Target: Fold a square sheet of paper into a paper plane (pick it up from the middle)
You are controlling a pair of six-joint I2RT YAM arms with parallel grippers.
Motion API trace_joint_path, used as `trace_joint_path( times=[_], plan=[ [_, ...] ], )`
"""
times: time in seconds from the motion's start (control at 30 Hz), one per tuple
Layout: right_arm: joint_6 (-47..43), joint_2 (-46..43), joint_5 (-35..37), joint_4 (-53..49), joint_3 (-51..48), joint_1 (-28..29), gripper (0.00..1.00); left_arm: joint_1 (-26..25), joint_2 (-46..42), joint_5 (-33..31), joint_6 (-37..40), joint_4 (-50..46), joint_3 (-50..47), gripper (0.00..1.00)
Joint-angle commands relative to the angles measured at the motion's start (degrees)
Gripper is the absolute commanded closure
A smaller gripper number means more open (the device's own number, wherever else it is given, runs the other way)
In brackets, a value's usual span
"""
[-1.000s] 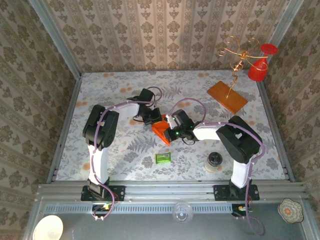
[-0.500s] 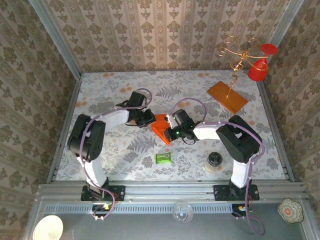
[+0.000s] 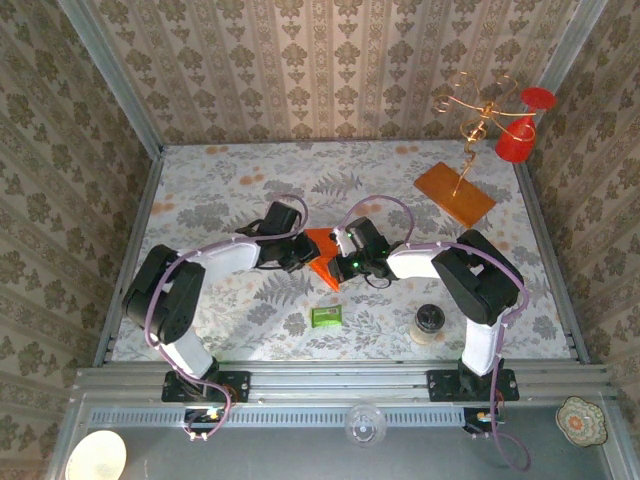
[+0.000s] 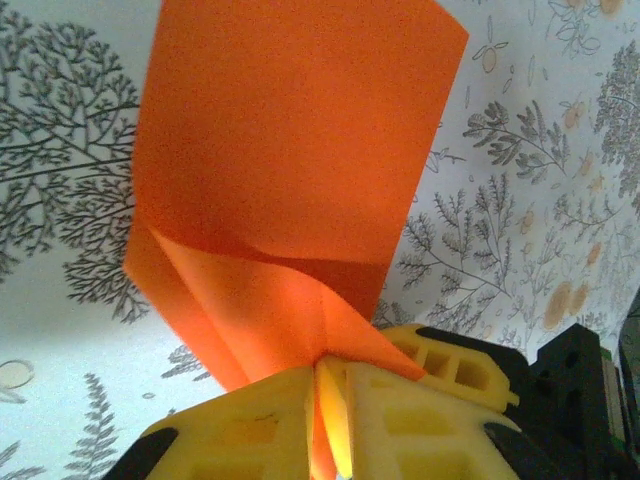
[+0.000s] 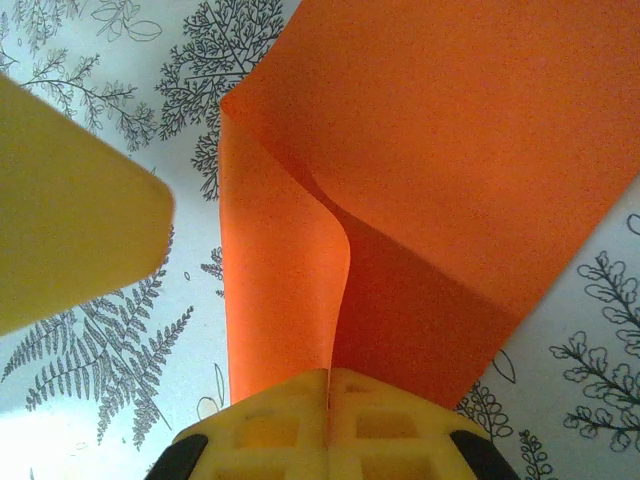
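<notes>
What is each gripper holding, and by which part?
Only the right gripper grips the orange paper sheet, partly folded: left gripper is closing on a doubled-over edge, right gripper pinches a curled edge.

The left gripper [image 4: 328,390] is closing on the bottom of the square sheet of paper [image 4: 290,150] between its yellow fingers [image 4: 255,435]. The orange paper curls over itself near the gripper. Under it lies a tablecloth [image 4: 520,230] with fern drawings. A black part [image 4: 580,370] on the right may be another arm.

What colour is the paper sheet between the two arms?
Plain bright orange paper, no print. It shows best in the left wrist view.
</notes>
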Motion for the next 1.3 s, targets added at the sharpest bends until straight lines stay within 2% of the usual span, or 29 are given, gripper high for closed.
trace_joint_path(
  times=[0.0,0.17,0.37,1.27],
  plan=[
    [0.4,1.4,-1.7,-0.7,0.7,-0.4,0.98,-0.6,2.1,-1.4,-2.6,2.2,0.5,0.85],
    [0.5,1.3,-1.8,-0.8,0.6,-0.7,0.98,-1.4,5.0,-0.9,-3.8,2.9,1.8,0.91],
    [0.4,1.5,-1.6,-1.1,0.8,-0.9,0.98,-2.2,5.2,-1.8,-4.7,2.2,1.7,0.93],
    [0.9,2.8,-0.9,-2.7,1.6,-1.1,0.97,-2.8,4.6,-4.0,-5.2,-0.1,-0.8,0.95]
  ],
)
